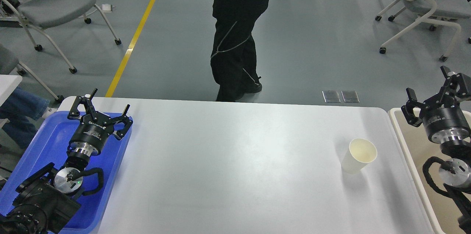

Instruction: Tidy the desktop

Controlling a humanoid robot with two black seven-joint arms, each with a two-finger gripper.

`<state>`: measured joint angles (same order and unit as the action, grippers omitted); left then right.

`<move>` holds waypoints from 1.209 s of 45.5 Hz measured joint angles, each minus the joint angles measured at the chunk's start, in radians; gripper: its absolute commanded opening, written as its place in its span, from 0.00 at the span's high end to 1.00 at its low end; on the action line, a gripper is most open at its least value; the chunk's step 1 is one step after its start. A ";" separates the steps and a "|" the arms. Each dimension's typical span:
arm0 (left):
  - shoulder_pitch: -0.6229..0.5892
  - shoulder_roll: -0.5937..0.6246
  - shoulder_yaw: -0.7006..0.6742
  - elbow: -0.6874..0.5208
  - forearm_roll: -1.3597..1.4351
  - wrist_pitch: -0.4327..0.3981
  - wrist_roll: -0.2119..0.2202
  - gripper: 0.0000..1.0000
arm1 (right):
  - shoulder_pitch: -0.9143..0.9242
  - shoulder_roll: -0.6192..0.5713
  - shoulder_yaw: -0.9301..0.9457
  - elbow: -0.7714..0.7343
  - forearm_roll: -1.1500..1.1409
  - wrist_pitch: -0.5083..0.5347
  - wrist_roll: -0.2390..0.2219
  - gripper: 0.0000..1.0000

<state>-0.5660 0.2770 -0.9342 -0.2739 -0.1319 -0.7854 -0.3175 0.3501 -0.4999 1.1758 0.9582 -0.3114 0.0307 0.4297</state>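
left gripper (106,107) jaws spread, empty, over blue tray (44,142) | right gripper (428,92) jaws spread, empty, over beige bin (399,131) | paper cup (358,156) upright on desktop (235,167), near right jaws

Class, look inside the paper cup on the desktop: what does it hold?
The paper cup stands upright on the desktop. Its visible pale inner wall looks empty; the bottom is hidden by the rim.

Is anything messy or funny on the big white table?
Only one thing stands out: a paper cup sits alone on the right side of the desktop. It is upright and looks empty, with no spill around it. The left gripper hangs open over the blue tray, the right gripper open over the beige bin.
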 measured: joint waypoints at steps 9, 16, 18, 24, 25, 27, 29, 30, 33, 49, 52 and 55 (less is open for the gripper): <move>0.000 0.000 0.000 0.000 0.000 0.000 0.000 0.00 | 0.000 0.000 0.000 0.000 0.000 0.000 0.000 0.00; 0.000 0.000 0.000 0.000 0.000 0.000 0.001 0.00 | 0.000 0.001 0.001 0.001 0.000 0.000 0.000 0.00; 0.000 0.000 0.000 0.000 0.000 0.000 0.001 0.00 | -0.001 0.001 0.003 0.002 0.000 0.000 0.001 0.00; 0.000 0.000 0.000 0.000 0.000 0.000 0.001 0.00 | -0.002 0.001 0.007 0.004 0.002 0.000 0.001 0.00; 0.000 0.000 0.000 0.000 0.000 0.000 0.001 0.00 | -0.002 0.002 0.007 0.004 0.002 0.000 0.001 0.00; 0.000 -0.001 0.000 0.000 0.000 0.000 0.000 0.00 | -0.003 0.002 0.008 0.004 0.003 0.000 0.001 0.00; 0.000 -0.001 0.000 0.000 0.000 0.000 0.000 0.00 | -0.005 0.002 0.008 0.006 0.004 0.000 0.001 0.00; 0.000 -0.001 0.000 0.000 0.000 0.000 0.000 0.00 | -0.006 0.002 0.008 0.007 0.005 0.000 0.001 0.00; 0.000 -0.001 0.000 0.000 0.000 0.000 0.000 0.00 | -0.008 0.002 0.008 0.008 0.007 0.007 0.001 0.00; 0.000 -0.001 0.000 0.000 0.000 0.000 0.000 0.00 | -0.011 0.003 0.010 0.000 0.014 0.037 0.000 0.00; 0.000 -0.001 0.000 0.000 0.000 0.000 0.000 0.00 | -0.010 0.003 0.008 -0.002 0.014 0.038 0.000 0.00; 0.000 -0.001 0.000 0.000 0.000 0.000 0.000 0.00 | -0.009 0.003 0.005 -0.006 0.014 0.038 0.000 0.00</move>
<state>-0.5660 0.2762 -0.9342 -0.2738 -0.1319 -0.7854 -0.3177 0.3414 -0.4972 1.1807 0.9523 -0.2969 0.0687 0.4296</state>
